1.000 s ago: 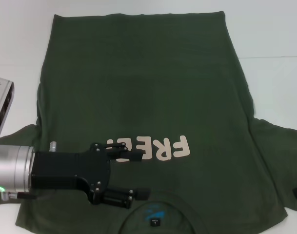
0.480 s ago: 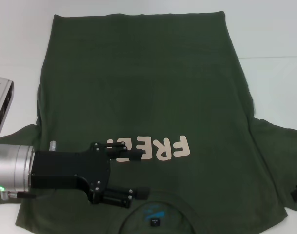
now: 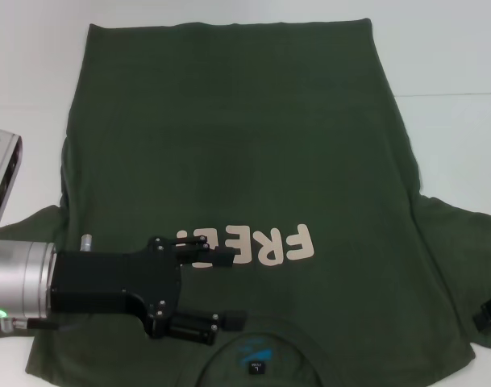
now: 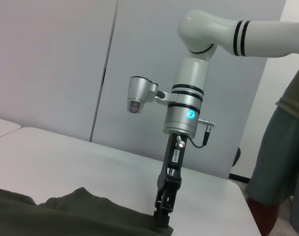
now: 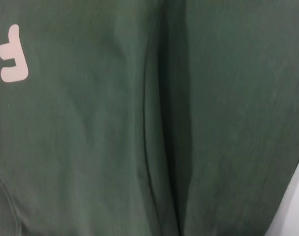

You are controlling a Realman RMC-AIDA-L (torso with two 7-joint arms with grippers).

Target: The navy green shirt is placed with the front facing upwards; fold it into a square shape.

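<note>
On your left, the arm's own grey wrist camera hangs over the table, just beside the shirt. The navy green shirt (image 3: 245,145) lies spread on the white table, front up, collar (image 3: 257,355) nearest you, the "FREE!" print (image 3: 265,244) reading upside down from the head view. Your left gripper (image 3: 225,289) hovers over the chest near the collar, fingers spread wide and gripping nothing — one finger lies across the lettering's end.

Across to your right, the sleeve (image 3: 459,258) is spread flat, and the right gripper (image 4: 163,214) stands fingertips-down at that sleeve's edge. Its fingers are parted, but you cannot tell whether they hold cloth.

By my reading, you have barely started: no fold shows anywhere — sleeves, sides and hem are all left to do.
</note>
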